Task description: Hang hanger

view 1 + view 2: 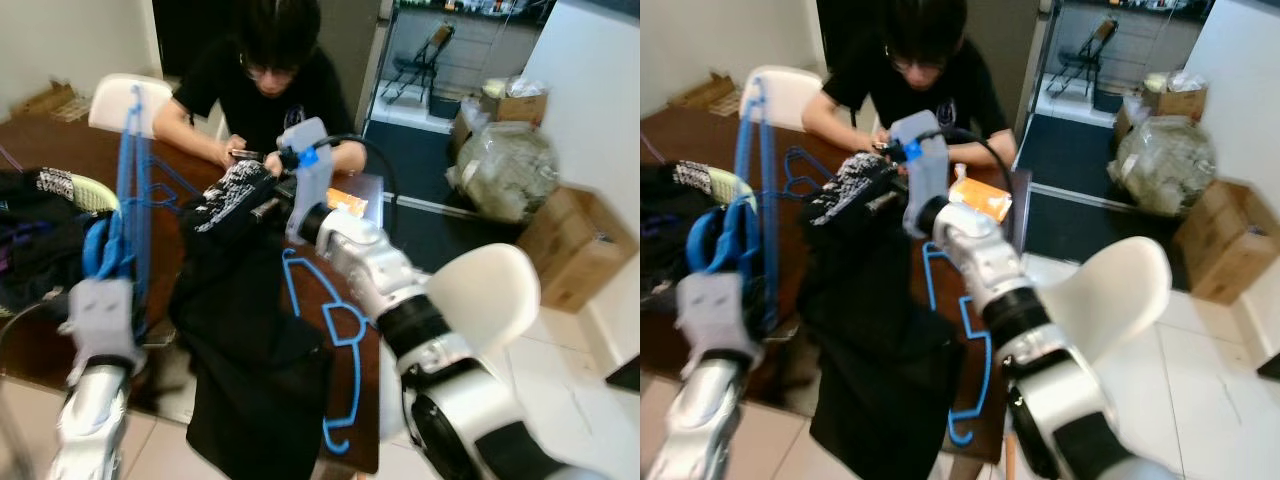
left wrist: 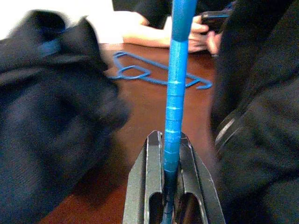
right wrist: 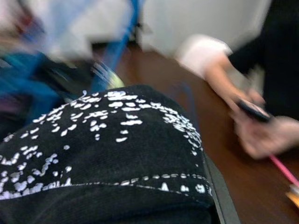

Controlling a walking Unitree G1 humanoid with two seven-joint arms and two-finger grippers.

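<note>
My left gripper (image 2: 171,142) is shut on the bar of a blue hanger (image 1: 131,170), which stands upright above the table's left side. The right gripper (image 1: 240,195) is raised over the middle of the table, shut on the white-speckled top of a black garment (image 1: 255,360). The garment drapes down over the table's near edge and hides most of the fingers. In the right wrist view the speckled cloth (image 3: 117,154) covers the jaws.
Another blue hanger (image 1: 340,340) lies on the brown table (image 1: 50,150) beside the garment, and a third hanger (image 2: 154,74) lies farther back. A person (image 1: 270,80) sits opposite holding a phone. Piled clothes (image 1: 40,230) lie left; a white chair (image 1: 490,290) and boxes (image 1: 575,245) stand right.
</note>
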